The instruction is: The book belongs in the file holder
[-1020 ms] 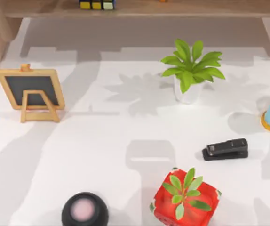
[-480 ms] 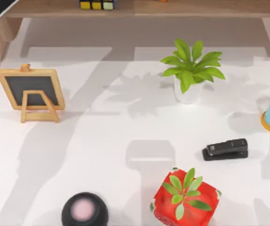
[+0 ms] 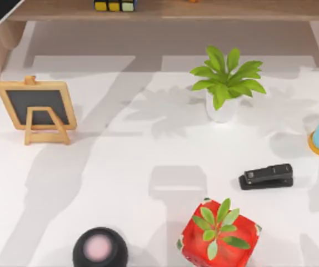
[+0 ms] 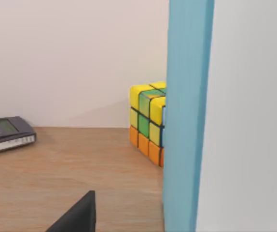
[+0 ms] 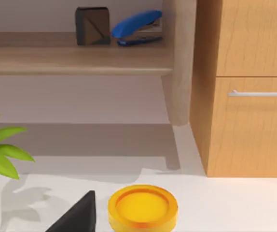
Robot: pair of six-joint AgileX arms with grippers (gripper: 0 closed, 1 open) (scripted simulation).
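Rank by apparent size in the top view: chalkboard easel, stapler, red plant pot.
1. Chalkboard easel, largest.
2. Red plant pot, close behind and cut by the frame edge, so unsure.
3. Stapler, clearly smallest.

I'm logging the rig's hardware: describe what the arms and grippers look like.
Little is in frame. The left gripper is a plain matte-black wedge with straight edges in its wrist view; the right gripper looks identical in its own. No cables are visible, only part of a white marking on the black arm at the top view's top-left corner.
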